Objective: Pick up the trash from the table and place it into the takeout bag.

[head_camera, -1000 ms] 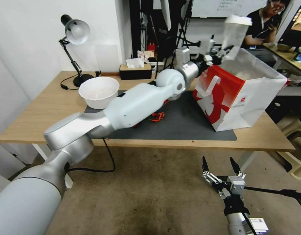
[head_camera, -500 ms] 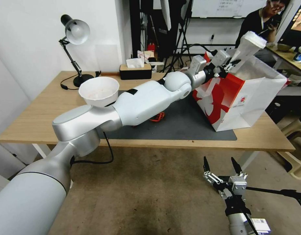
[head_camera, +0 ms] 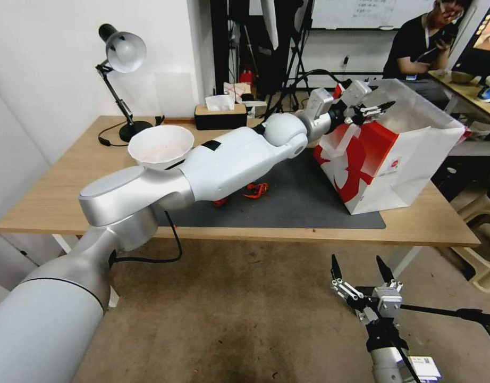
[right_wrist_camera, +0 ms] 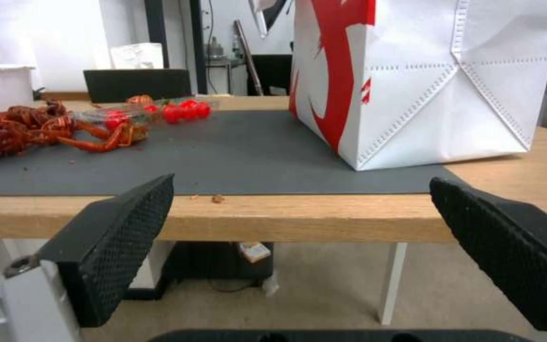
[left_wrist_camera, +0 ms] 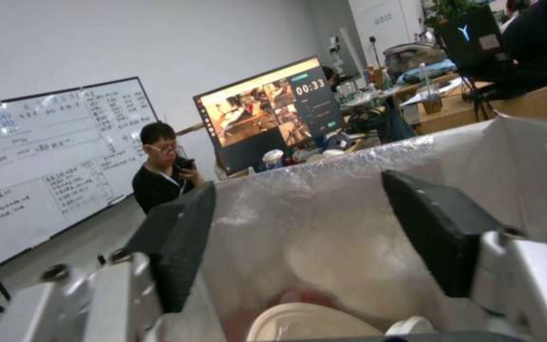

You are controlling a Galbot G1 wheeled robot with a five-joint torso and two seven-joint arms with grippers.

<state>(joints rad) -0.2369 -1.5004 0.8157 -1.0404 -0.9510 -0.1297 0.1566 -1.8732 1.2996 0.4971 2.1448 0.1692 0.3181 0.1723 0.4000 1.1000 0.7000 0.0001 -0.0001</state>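
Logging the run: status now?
Left gripper open over takeout bag mouth. Right gripper open, parked in front of table. Crayfish shells on mat.

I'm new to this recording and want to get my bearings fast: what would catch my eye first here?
The left arm stretches across the table, its left gripper open over the mouth of the red-and-white takeout bag, which stands at the mat's right end. Red crayfish scraps lie on the dark mat and a white bowl sits at its left end. The right gripper is open in front of the table's front edge.
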